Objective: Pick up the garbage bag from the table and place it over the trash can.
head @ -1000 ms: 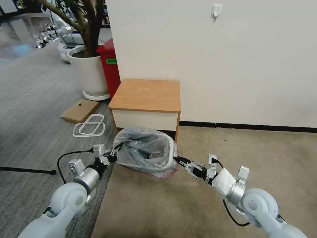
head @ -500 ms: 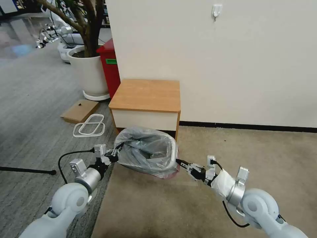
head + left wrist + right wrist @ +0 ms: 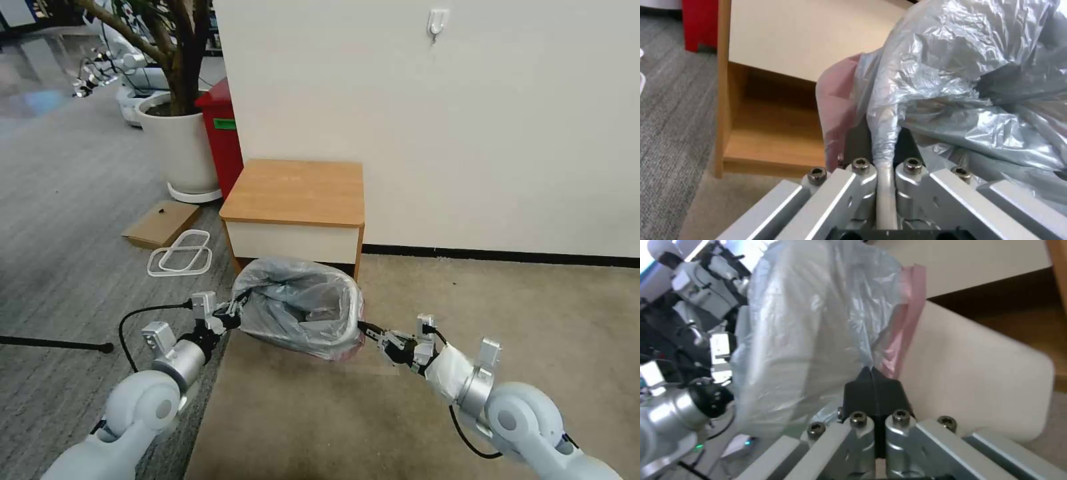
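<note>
The grey garbage bag [image 3: 300, 308] is spread open over the trash can held up in front of the table [image 3: 297, 192], hiding most of the can in the head view. My left gripper [image 3: 233, 311] is shut on the bag's left edge. The can's bag-covered rim runs between its fingers. My right gripper [image 3: 365, 328] is shut on the right edge, pinching the grey film and pinkish rim [image 3: 907, 323] at its black fingertips [image 3: 865, 386]. The trash can's cream wall [image 3: 978, 373] lies just beside that gripper.
The table stands against a white wall [image 3: 467, 120]. To its left are a red bin [image 3: 223, 133] and a white plant pot [image 3: 177, 143]. A cardboard sheet [image 3: 161, 223] and white wire frames [image 3: 181, 252] lie on the grey floor. Beige carpet [image 3: 520, 313] spreads to the right.
Both grippers have shifted slightly to the right with the bag's rim. The right wrist has dropped a little and the bag's right edge sits further over.
</note>
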Tool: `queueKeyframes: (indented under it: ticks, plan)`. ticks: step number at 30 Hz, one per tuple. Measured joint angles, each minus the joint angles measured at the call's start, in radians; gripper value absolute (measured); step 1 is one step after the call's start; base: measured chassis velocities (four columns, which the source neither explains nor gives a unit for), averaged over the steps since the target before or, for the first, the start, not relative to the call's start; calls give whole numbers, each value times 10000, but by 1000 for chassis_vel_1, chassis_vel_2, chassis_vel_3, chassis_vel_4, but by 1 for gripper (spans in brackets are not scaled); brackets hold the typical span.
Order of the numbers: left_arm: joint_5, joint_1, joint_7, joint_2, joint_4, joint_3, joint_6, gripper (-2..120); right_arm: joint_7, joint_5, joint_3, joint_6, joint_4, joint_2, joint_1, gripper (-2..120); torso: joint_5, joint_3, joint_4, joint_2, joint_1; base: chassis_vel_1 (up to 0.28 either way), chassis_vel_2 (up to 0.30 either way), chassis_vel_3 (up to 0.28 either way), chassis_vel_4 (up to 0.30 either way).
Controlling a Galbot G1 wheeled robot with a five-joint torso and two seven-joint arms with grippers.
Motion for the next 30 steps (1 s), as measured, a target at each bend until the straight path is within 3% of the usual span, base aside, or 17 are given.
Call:
queueKeyframes:
  ticks: [14,22,30]
  plan:
    - [47,343,-5,-214,-212,95,14,0,732,-1426,-186,322,-67,262,14,0,-1,0,0,0,0,0,0,0,0]
    - [73,736,5,-255,-430,125,69,0,1770,-2440,-396,630,-315,430,87,0,1,0,1,0,0,0,0,0,0]
    - [177,889,34,-329,-503,128,77,0,1930,-3166,-395,732,-556,466,12,0,1,0,0,0,0,0,0,0,0]
